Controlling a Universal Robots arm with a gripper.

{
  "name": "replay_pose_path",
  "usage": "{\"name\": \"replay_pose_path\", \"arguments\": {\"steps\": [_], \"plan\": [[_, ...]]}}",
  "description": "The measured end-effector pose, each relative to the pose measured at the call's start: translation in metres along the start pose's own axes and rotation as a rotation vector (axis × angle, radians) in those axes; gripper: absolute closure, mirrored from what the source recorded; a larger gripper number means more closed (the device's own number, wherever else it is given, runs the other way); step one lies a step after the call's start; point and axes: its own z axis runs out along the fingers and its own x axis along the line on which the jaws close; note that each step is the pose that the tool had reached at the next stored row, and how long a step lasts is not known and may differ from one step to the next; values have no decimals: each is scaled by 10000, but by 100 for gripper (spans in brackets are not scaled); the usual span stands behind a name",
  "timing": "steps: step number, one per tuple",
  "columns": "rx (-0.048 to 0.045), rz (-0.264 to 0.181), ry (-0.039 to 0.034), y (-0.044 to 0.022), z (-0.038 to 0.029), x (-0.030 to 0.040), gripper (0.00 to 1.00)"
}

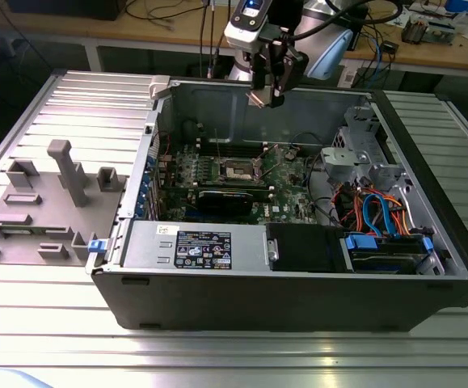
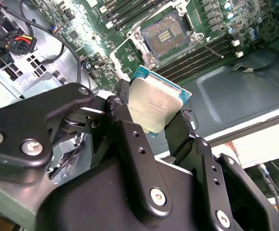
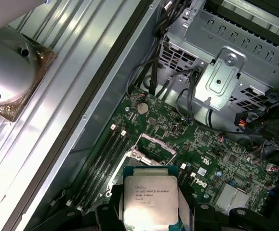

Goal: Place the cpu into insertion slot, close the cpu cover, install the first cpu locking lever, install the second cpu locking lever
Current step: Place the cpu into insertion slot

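Ribbed metal table (image 1: 217, 356). Wooden bench (image 1: 120, 31) behind, cables (image 1: 159, 11) on it. Grey fixture block (image 1: 48, 212) on table, exterior view's left.

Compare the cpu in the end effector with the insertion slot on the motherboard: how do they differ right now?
Position: the cpu is clamped in the end effector, held clear of the motherboard; the insertion slot sits fixed on that board.
Look: the cpu shows a dull silver lid with a teal rim; the insertion slot shows a dark, empty contact field in a metal frame.
Both are square.
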Motion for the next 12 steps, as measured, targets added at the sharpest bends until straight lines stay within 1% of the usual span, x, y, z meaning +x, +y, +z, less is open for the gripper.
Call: {"name": "replay_pose_path", "arguments": {"steps": [9, 10, 12], "plan": [[-1, 31, -3, 0, 0, 0, 46], [-2, 69, -7, 0, 1, 0, 46], [-6, 387, -36, 0, 3, 0, 46]]}}
